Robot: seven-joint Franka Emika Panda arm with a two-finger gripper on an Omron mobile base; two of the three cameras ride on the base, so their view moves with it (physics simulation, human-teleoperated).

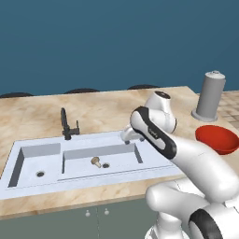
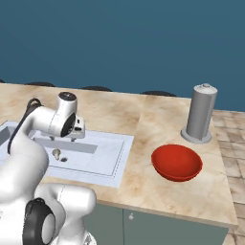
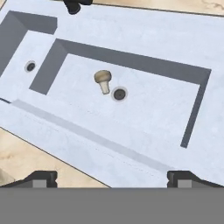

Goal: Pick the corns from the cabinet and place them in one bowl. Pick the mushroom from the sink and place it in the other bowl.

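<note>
My claw (image 3: 111, 177) wide, empty, at frame bottom; mushroom (image 3: 103, 80) upper centre in sink (image 3: 144, 127) basin, beside drain (image 3: 119, 93); red bowl (image 2: 176, 162) right of sink.

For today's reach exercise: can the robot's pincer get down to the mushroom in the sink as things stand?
Probably yes: the open pincer hangs above the sink, and the mushroom lies uncovered beside the drain.

Marble-look beige counter (image 2: 143, 124) carries the load — set into it, the pale two-basin sink (image 1: 28, 184) with its black tap (image 1: 66, 125). Off to the right sit the red bowl (image 2: 176, 162) and a grey canister (image 2: 200, 115) — well apart from the sink.
</note>
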